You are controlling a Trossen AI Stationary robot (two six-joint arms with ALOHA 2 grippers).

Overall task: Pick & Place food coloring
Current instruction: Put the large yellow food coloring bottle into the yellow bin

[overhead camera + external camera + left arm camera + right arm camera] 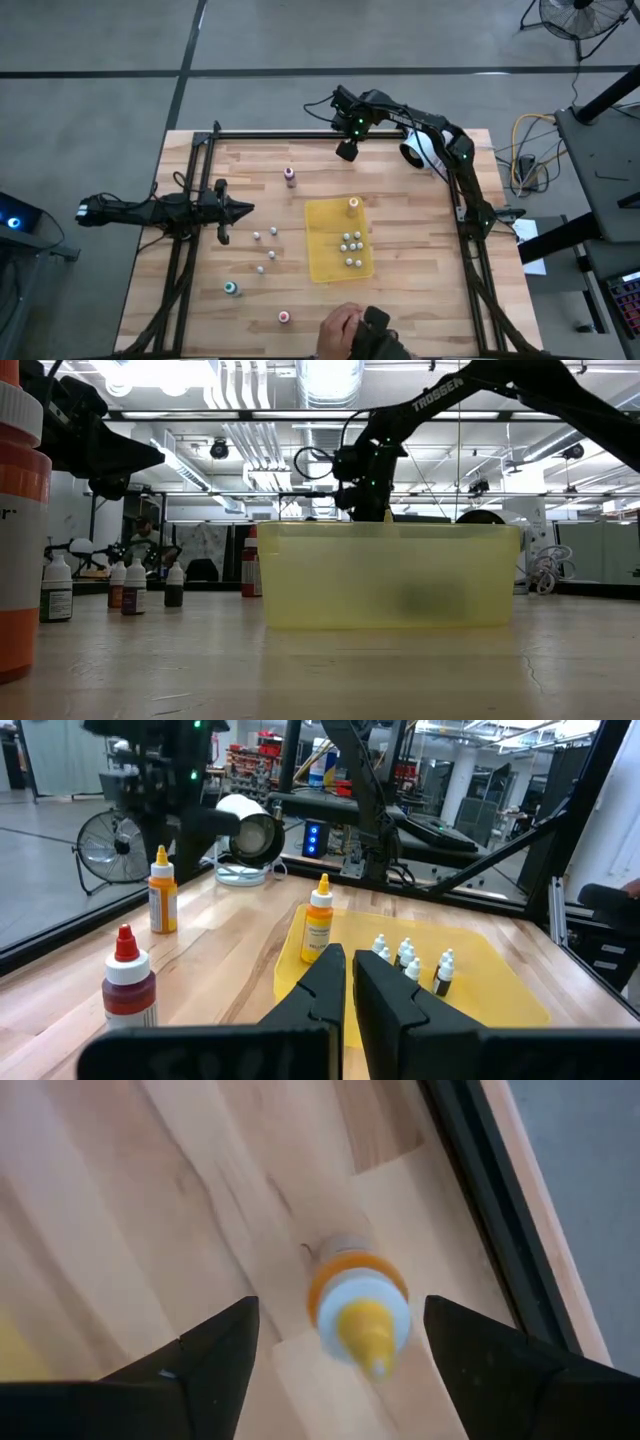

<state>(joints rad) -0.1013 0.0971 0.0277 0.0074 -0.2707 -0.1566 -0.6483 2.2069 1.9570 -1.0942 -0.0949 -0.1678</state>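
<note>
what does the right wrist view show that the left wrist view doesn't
Only the right wrist view shows the right tool open, its fingers either side of a yellow-tipped bottle seen from above, beside the black frame rail.

Only the left wrist view shows the shut left tool, the yellow mat with small white-capped bottles, a red-capped bottle and a white cylindrical device.

Both show the wooden tabletop.

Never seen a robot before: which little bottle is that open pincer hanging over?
Look at the wooden table's far edge, beside the black frame rail, where the right pincer hangs open. Below it an orange bottle with a yellow tip stands alone on bare wood; its orange twin stands on the yellow tray.
</note>
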